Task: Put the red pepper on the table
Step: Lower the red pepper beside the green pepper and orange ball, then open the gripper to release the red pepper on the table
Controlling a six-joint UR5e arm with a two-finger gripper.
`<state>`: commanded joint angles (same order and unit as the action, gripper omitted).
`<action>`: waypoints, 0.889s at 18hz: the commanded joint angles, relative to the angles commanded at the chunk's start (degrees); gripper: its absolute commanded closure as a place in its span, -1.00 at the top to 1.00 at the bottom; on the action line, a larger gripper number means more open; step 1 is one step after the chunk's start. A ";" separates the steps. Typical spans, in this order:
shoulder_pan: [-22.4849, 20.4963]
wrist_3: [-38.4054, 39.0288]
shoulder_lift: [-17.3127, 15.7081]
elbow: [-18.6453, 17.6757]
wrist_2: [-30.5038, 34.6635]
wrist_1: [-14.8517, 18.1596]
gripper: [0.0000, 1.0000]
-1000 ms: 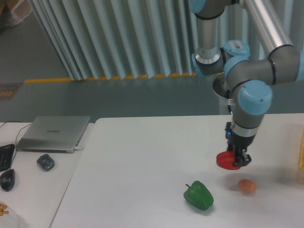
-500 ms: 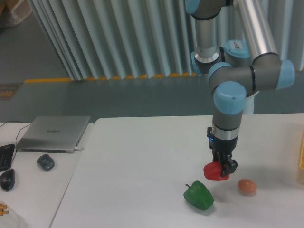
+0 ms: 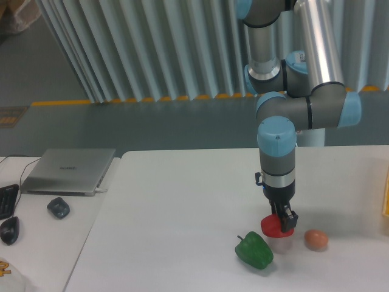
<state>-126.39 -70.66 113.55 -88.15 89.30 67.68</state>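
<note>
The red pepper (image 3: 270, 226) is small and glossy red, held in my gripper (image 3: 281, 224) just above the white table (image 3: 176, 201), between the green pepper and the orange-pink egg-shaped object. A faint shadow lies under it, so it seems slightly off the surface. My gripper points straight down and is shut on the pepper, whose right side is hidden by the fingers.
A green bell pepper (image 3: 254, 250) lies just left and in front of the red one. An orange-pink egg-shaped object (image 3: 316, 239) lies to its right. A side desk on the left holds a laptop (image 3: 68, 170), a mouse (image 3: 58, 207) and a keyboard edge.
My arm has carried the red pepper leftward and a little lower, from above the egg-shaped object to a spot between it and the green pepper.
</note>
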 joint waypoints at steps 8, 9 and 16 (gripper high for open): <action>0.88 0.09 0.44 0.09 1.84 -0.18 1.00; 0.97 0.00 0.53 0.17 2.02 -0.26 1.00; 0.53 -0.70 0.09 2.46 2.11 -0.18 1.00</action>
<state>-125.86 -71.37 113.64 -85.70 91.41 67.50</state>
